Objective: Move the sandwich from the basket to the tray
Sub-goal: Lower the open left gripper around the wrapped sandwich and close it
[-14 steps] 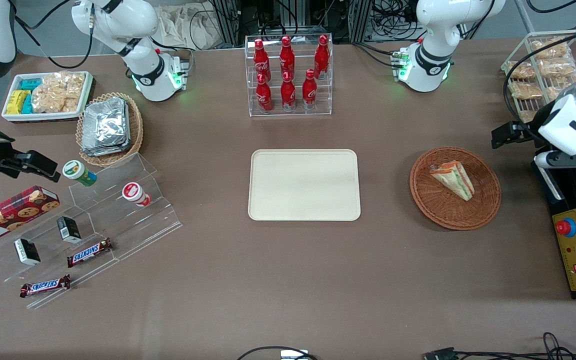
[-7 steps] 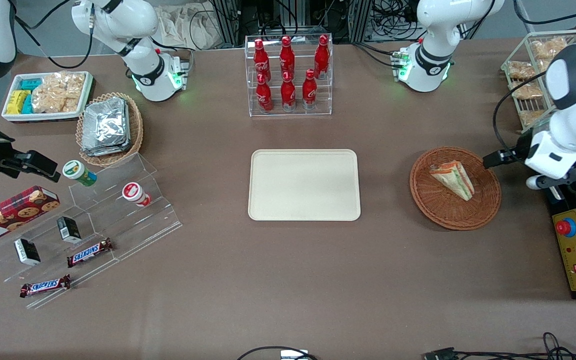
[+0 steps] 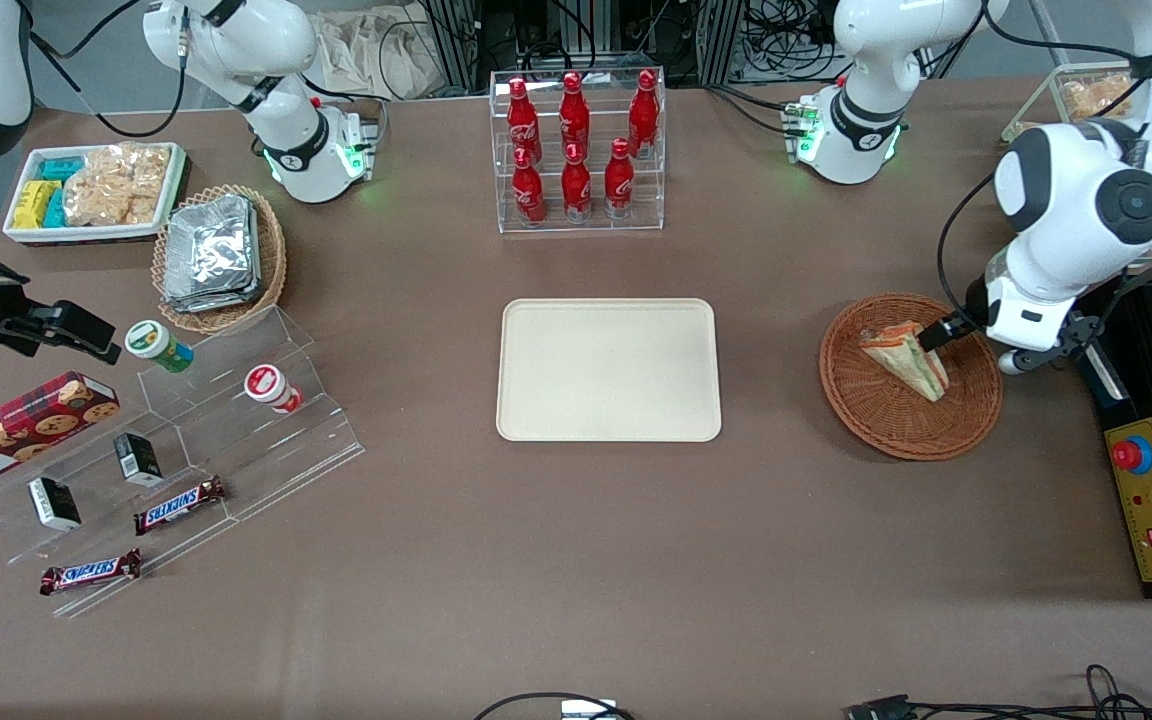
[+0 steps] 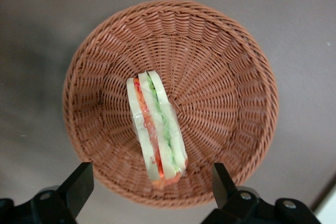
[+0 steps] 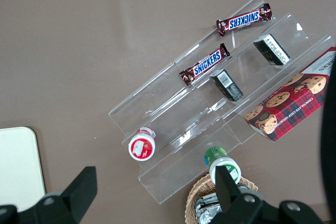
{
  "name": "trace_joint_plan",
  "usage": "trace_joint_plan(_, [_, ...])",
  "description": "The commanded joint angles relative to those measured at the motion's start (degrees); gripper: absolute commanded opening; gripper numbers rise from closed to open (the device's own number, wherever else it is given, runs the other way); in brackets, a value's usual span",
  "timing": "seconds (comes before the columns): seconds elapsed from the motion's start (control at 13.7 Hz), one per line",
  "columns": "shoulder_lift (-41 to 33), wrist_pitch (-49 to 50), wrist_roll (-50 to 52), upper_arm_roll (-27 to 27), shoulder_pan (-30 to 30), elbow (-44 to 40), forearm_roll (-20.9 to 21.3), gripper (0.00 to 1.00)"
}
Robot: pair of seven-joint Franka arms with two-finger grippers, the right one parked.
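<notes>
The sandwich [image 3: 904,359], a pale bread wedge with orange, green and pink layers, stands on edge in the round brown wicker basket [image 3: 876,418] toward the working arm's end of the table. It also shows in the left wrist view [image 4: 156,126], inside the basket [image 4: 226,66]. My left gripper [image 3: 939,333] hovers above the basket, over the sandwich's wide end. In the wrist view the gripper [image 4: 150,182] is open and empty, one black finger on each side of the sandwich's end. The cream tray [image 3: 608,369] lies bare at the table's middle.
A clear rack of red cola bottles [image 3: 576,150] stands farther from the camera than the tray. A black control box with a red button [image 3: 1148,495] sits beside the basket. A wire rack of packets [image 3: 1086,95] is near the arm. Snacks and a clear stepped stand [image 3: 186,450] lie toward the parked arm's end.
The left arm has swung in from the table's edge toward the basket, and its gripper now hangs over the sandwich. The sandwich, basket and tray have not moved.
</notes>
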State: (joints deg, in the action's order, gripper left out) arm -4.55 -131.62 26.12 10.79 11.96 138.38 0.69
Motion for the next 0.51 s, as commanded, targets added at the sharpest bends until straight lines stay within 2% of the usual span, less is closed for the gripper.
trace_joint_plan(0.0, [-0.6, -5.5, 4.0, 0.2, 0.3, 4.0, 0.8, 1.0])
trace_joint_plan(0.44, [2.4, -14.6, 5.1, 0.2, 0.3, 8.3, 0.8, 1.0])
